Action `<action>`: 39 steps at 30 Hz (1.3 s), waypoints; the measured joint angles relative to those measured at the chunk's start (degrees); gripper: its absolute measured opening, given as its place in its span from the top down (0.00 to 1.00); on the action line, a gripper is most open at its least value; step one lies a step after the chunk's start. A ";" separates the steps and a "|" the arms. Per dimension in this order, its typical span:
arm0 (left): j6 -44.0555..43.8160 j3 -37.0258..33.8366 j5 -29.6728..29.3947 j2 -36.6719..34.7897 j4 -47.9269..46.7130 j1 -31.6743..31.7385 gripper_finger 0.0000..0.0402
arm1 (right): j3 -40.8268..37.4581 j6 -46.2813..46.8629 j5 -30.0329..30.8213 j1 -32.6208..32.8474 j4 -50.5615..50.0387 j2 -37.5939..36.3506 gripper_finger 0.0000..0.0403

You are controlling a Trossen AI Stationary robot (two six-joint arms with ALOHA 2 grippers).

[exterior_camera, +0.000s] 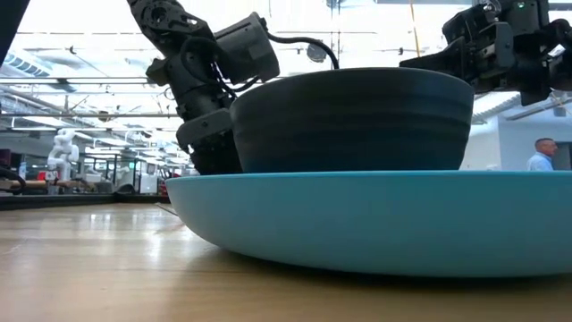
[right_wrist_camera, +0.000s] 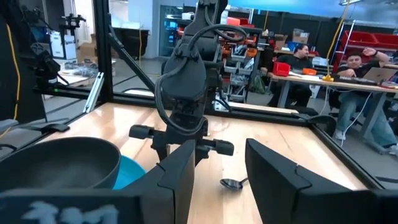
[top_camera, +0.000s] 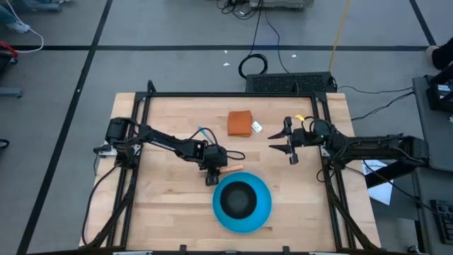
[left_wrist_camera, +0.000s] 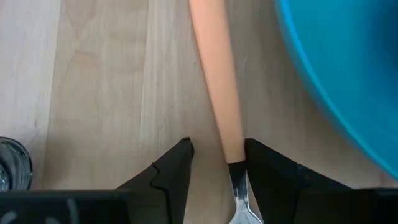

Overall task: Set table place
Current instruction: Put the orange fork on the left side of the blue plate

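At lower centre of the high view, the bowl (top_camera: 239, 199) sits in the plate (top_camera: 263, 212) on the table (top_camera: 163, 205). Just upper left, the left gripper (top_camera: 211, 178) straddles the fork (left_wrist_camera: 219, 93), fingers spread, not clamping. The right gripper (top_camera: 284, 140) waits at centre right, released and empty.

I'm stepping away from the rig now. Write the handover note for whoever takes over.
Left claw: open, low at the table, fingers either side of the orange-handled fork, beside the blue plate.
Right claw: open, empty, raised near the orange cloth.
Done: black bowl sits on the plate.
Left: finish placing the fork; the spoon still lies apart on the table and needs setting by the plate.
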 joint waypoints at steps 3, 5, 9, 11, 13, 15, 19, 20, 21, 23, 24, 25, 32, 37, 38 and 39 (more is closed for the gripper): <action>0.27 -0.01 0.04 0.02 -0.42 0.00 0.61 | 0.00 0.00 0.00 0.02 -0.09 0.02 0.68; 0.89 -0.01 0.02 0.06 -1.27 -0.02 0.61 | 0.00 0.00 0.00 0.02 -0.04 0.02 0.68; 0.90 0.01 0.00 0.10 -1.85 -0.13 0.67 | -0.01 0.02 0.00 0.02 -0.06 0.02 0.68; 0.95 -0.03 -0.15 0.11 -1.92 -0.17 0.76 | -0.01 0.02 0.00 0.02 -0.06 0.02 0.68; 1.07 -0.03 -0.35 0.11 -1.97 -0.17 0.86 | 0.01 0.04 0.00 0.02 -0.06 0.02 0.68; 1.05 -0.07 -0.33 0.11 -1.95 -0.17 0.94 | 0.00 0.12 0.00 0.02 -0.06 0.02 0.68; 1.50 -0.10 -1.32 0.13 -1.76 -0.41 0.93 | 0.01 0.65 0.00 0.02 -0.06 0.02 0.68; 1.55 -0.10 -1.85 0.13 -1.72 -0.44 0.93 | 0.01 0.80 0.00 0.02 -0.05 0.02 0.68; 1.77 -0.10 -2.30 0.08 -1.66 -0.44 0.94 | 0.01 0.83 0.00 0.02 -0.05 0.02 0.68; 2.41 -0.16 -3.43 -0.47 -1.52 -0.50 0.94 | 0.01 0.85 0.00 0.02 -0.06 0.02 0.68; 2.70 -0.22 -3.76 -0.69 -1.23 -0.52 0.94 | 0.01 0.85 0.00 0.02 -0.04 0.02 0.68; 3.04 -0.28 -3.89 -1.16 -1.17 -0.51 0.94 | 0.01 0.85 0.00 0.02 -0.04 0.02 0.68; 4.10 -0.43 -8.99 -6.29 -2.79 -0.46 0.94 | 0.06 1.07 0.00 0.07 -0.48 0.04 0.68; 4.86 -0.39 -10.36 -9.97 -4.13 -0.46 0.94 | 0.06 1.36 0.00 0.15 -0.48 0.04 0.68; 4.95 -0.38 -10.37 -11.01 -4.45 -0.46 0.94 | 0.06 1.36 0.00 0.15 -0.51 0.04 0.68; 5.14 -0.38 -10.38 -11.85 -4.95 -0.45 0.94 | 0.06 1.36 -0.01 0.17 -0.58 0.06 0.68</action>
